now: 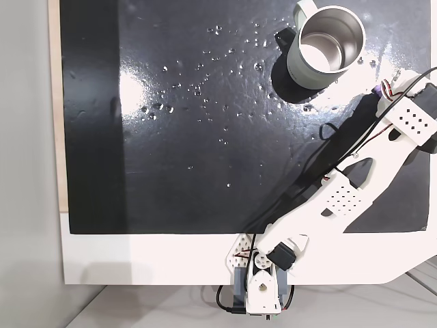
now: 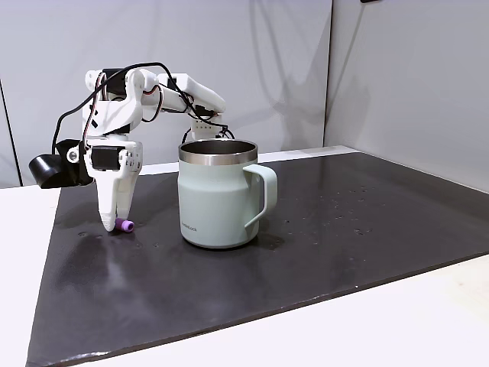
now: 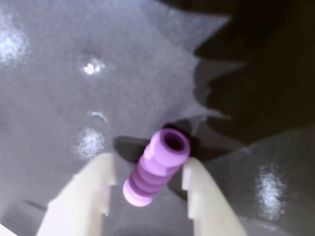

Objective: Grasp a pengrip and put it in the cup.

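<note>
step: grasping, not yet lifting | claw [image 3: 145, 184] sitting spread around pengrip [image 3: 156, 167], which is lying on the tabletop [image 2: 306, 260] just beside cup [image 2: 218, 202] | next: likely calling for pinching, lifting above rim, releasing inside

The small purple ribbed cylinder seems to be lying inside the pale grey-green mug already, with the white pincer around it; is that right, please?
Not quite. The small purple ribbed cylinder lies on the black mat beside the pale grey-green mug, not inside it; a fixed view shows this. The white pincer is indeed around it, jaws open on either side in the wrist view.
</note>
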